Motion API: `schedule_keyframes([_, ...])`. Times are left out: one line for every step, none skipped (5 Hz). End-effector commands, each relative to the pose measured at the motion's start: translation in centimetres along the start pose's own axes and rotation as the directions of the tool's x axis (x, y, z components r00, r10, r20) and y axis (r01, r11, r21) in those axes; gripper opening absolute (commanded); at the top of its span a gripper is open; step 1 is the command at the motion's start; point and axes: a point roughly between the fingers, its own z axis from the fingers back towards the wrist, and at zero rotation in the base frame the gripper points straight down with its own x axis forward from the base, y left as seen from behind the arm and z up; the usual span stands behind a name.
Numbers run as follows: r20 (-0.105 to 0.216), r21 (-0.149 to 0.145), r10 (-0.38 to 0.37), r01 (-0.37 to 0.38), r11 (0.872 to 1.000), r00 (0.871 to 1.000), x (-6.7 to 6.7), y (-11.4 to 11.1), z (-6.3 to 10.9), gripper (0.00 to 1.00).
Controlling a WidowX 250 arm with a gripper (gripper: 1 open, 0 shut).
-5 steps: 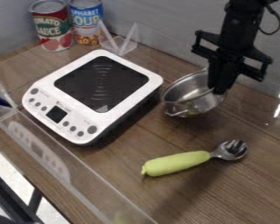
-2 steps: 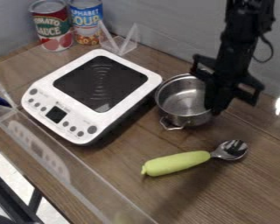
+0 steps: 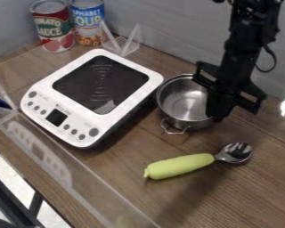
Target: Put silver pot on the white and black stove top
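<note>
One gripper (image 3: 216, 109) points straight down at the pot (image 3: 181, 100), meeting its rim at 3 o'clock, with the fingers pinched narrow on that thin wall. The pot stands upright on the table (image 3: 246, 191), just beside the stove (image 3: 92, 93) at the stove's 3 o'clock and off its black glass. Two cans (image 3: 52, 25) stand at the stove's 11 o'clock, and a green-handled spoon (image 3: 192, 163) lies at the pot's 6 o'clock.

pot (image 3: 181, 98) right of stove top (image 3: 95, 93); cans (image 3: 68, 25) behind; spoon (image 3: 199, 162) before pot
</note>
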Motion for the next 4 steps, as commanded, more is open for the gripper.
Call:
schedule_keyframes([0.033, 0.016, -0.006, 0.005, 1.000, 0.999, 0.9, -0.2, 1.3, 0.00])
schedule_keyframes([0.035, 0.022, 0.003, -0.004, 1.000, 0.999, 1.1, -0.5, 1.9, 0.00])
schedule_keyframes([0.039, 0.028, 0.011, -0.012, 1.000, 0.999, 1.3, -0.3, 2.2, 0.00])
schedule_keyframes([0.046, 0.038, 0.016, -0.018, 0.999, 0.999, 1.5, -0.1, 2.4, 0.00])
